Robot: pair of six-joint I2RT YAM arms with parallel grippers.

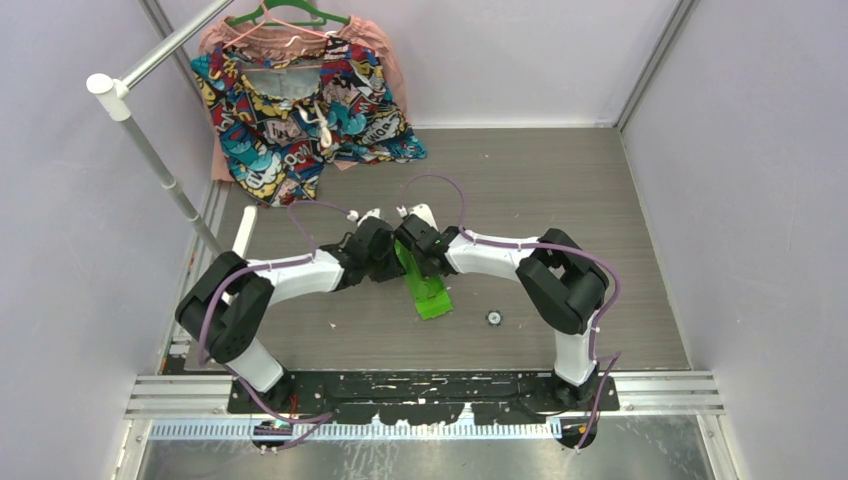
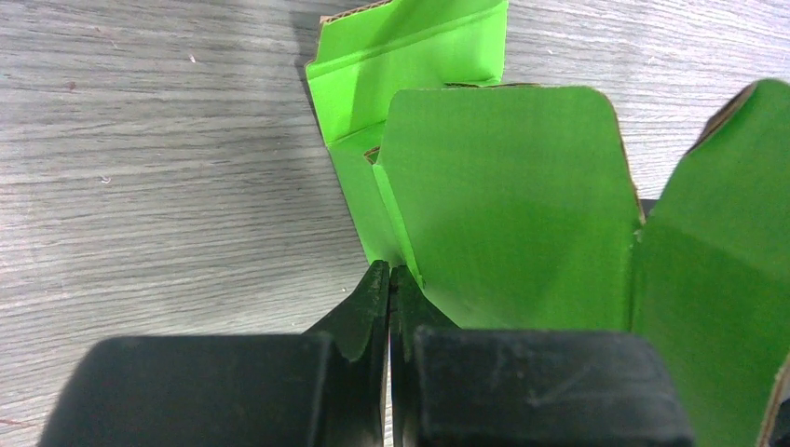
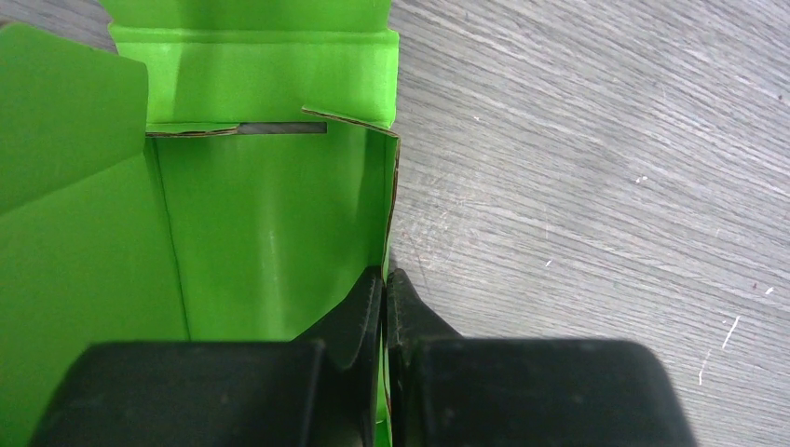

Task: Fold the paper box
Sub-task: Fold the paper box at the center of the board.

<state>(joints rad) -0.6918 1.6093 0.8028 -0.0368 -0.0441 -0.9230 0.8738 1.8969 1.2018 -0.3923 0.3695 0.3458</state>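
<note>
- Lime-green paper box is sitting mid worktop, tail pointing toward 6 o'clock; walls are standing up, flaps are hanging open.
- Both left end effector and right end effector are pinching card edges; closing is not yet done.

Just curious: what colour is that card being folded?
The paper box is bright lime green, clearest in the left wrist view.

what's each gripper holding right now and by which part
Both hold the paper box: the left gripper pinches a thin card edge at the base of a rounded flap, the right gripper pinches the free edge of a side panel.
</note>
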